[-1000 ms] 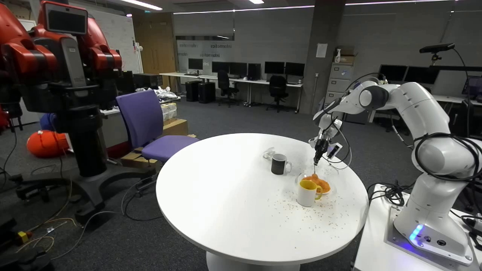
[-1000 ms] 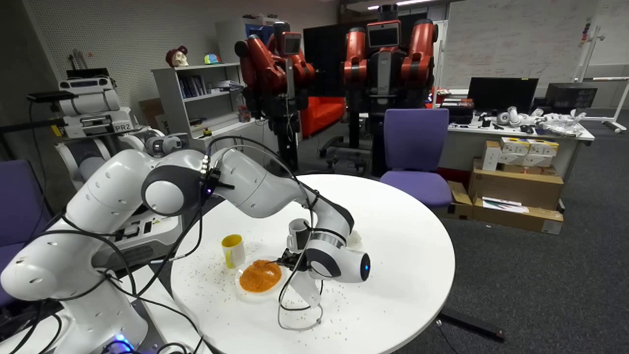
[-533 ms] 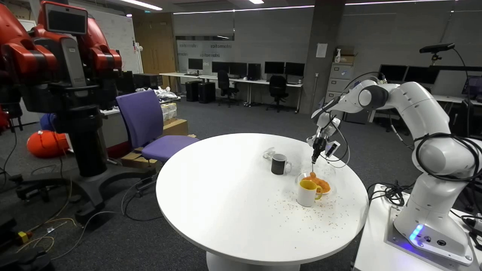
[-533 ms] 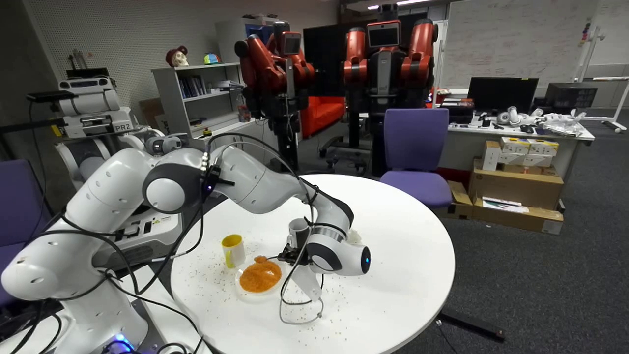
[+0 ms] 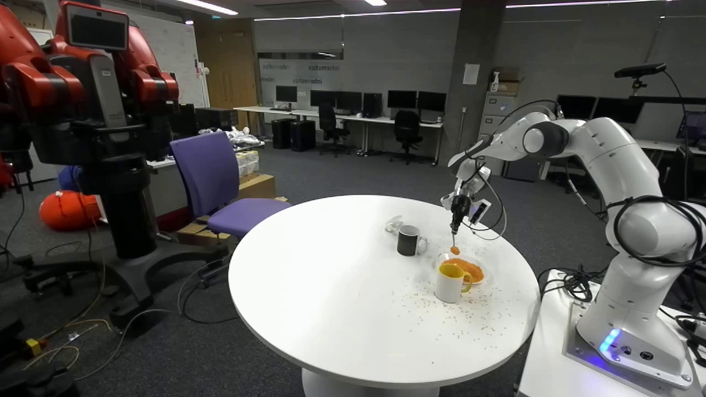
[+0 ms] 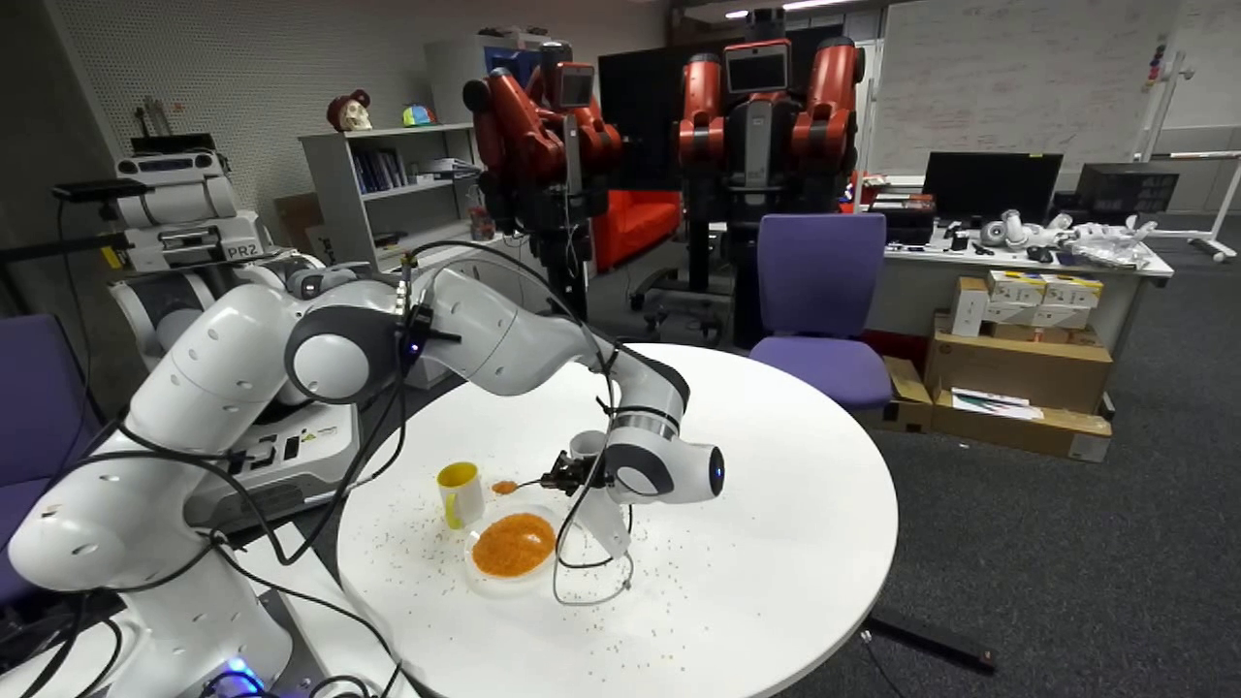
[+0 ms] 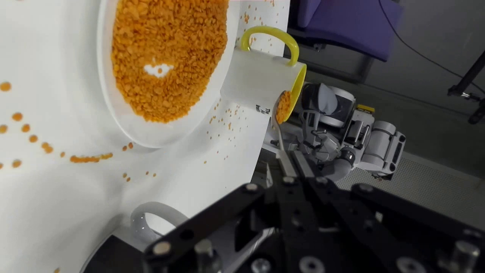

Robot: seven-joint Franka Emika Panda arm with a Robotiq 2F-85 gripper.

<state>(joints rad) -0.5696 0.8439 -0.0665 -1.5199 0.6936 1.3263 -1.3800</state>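
The hand (image 7: 294, 163) is black, the spoon (image 7: 280, 133) silvery, the grains (image 7: 174, 45) orange. The dish (image 7: 163, 133) and the surface (image 5: 331, 275) are plain white. The yellow-handled mug (image 7: 259, 77) is white outside and yellow inside, with small black lettering; the grey-handled mug (image 5: 407, 242) is black below a grey band. The chair (image 5: 207, 171) is purple.

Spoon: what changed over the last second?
The gripper lifted the spoon up from the grains on the plate; it now hangs clear of the heap, loaded. Nothing newly gripped or let go: the gripper is still shut on the spoon. Plate, yellow mug and dark mug stayed put.
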